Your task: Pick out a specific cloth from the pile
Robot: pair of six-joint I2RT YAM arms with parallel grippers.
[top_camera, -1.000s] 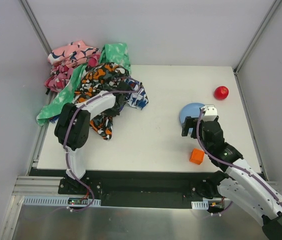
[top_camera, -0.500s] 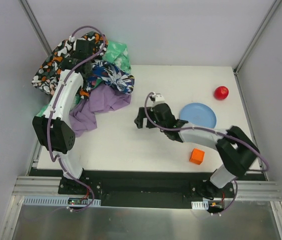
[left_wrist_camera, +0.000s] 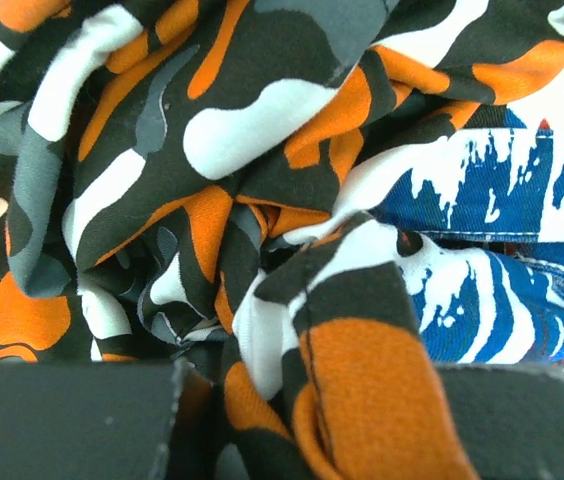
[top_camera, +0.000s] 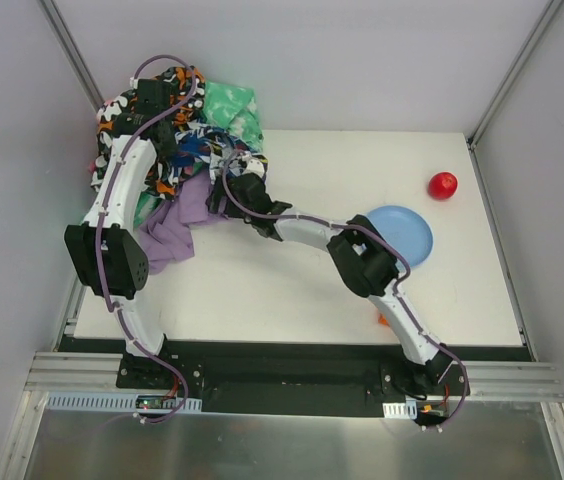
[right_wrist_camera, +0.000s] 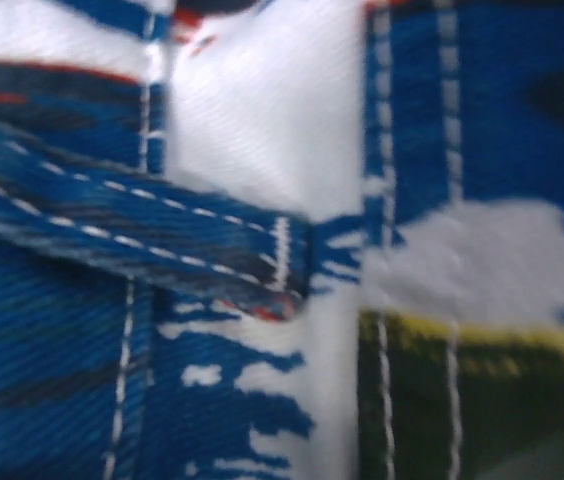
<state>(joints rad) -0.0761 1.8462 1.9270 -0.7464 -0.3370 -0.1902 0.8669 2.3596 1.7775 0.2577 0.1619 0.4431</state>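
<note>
The white tabletop (top_camera: 292,290) carries a pile (top_camera: 217,120) of patterned cloths heaped in its far left corner, against the wall. The plain purple cloth (top_camera: 169,235) is the one to pick out. It lies at the near side of the pile, its far part tucked under the patterned pieces and its near part spread loose and bare on the tabletop.

It looks light, soft and limp, so it will likely drape and stretch, not lift as one piece. The cloths lying on it may drag along with it. The bare near flap, well apart from the patterned layers, looks like the best place to pinch. A fold gathered there should give the jaws more to bite on than a single flat layer.

The blue plate (top_camera: 402,235) sits well apart on the right side of the tabletop.

The left jaws are up on top of the pile and are pinched tight on a bunched fold of the orange, black and white cloth (left_wrist_camera: 212,150), which fills the left wrist view. The right jaws stand wide apart and are pushed into the near side of the pile, right up against the blue and white cloth (right_wrist_camera: 62,380). They grip nothing that can be seen, and they sit just beside the purple cloth's far edge.
</note>
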